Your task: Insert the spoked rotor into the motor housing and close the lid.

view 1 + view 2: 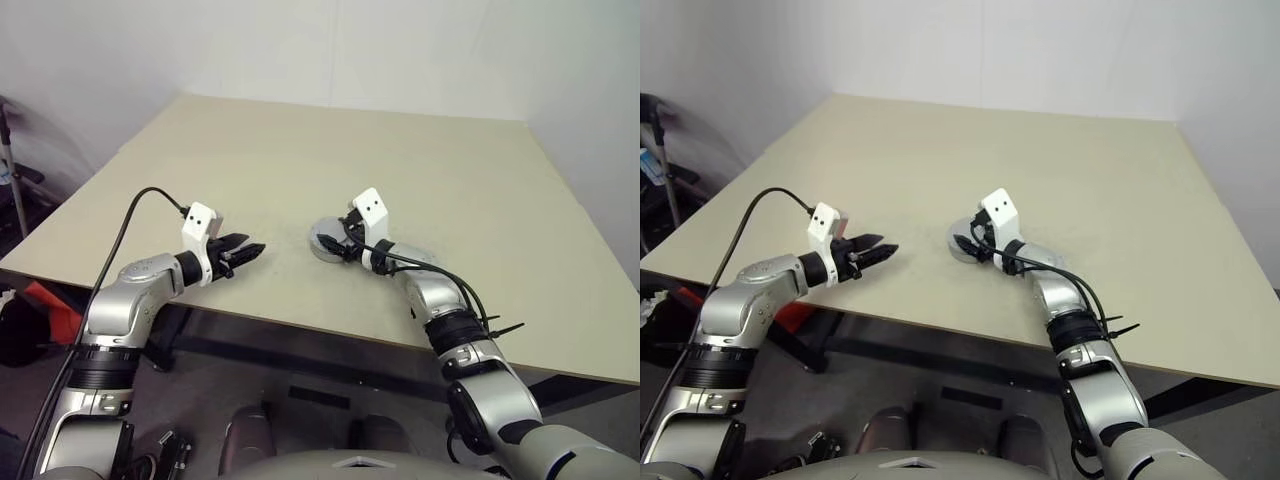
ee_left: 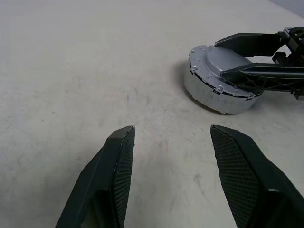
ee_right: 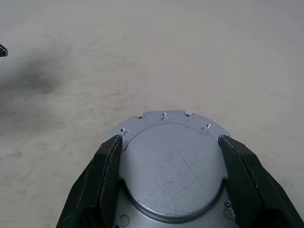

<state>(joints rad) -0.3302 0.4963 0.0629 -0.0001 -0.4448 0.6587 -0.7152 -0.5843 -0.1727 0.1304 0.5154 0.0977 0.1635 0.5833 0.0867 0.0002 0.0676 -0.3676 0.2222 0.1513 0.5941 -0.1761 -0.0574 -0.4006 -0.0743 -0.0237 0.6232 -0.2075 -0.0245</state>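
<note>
Left pincer (image 1: 252, 250) hovers over the bare beige counter (image 1: 300, 150), fingers (image 2: 116, 161) spread, nothing between them; motor housing (image 2: 216, 83), a closed silver round case, sits near the counter's front edge, well apart from it; right pincer (image 3: 166, 159) straddles the housing, fingers along its two sides.

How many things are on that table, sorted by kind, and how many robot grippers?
Silver round motor part: 1
Grippers: 2, left and right
Total: 3
</note>
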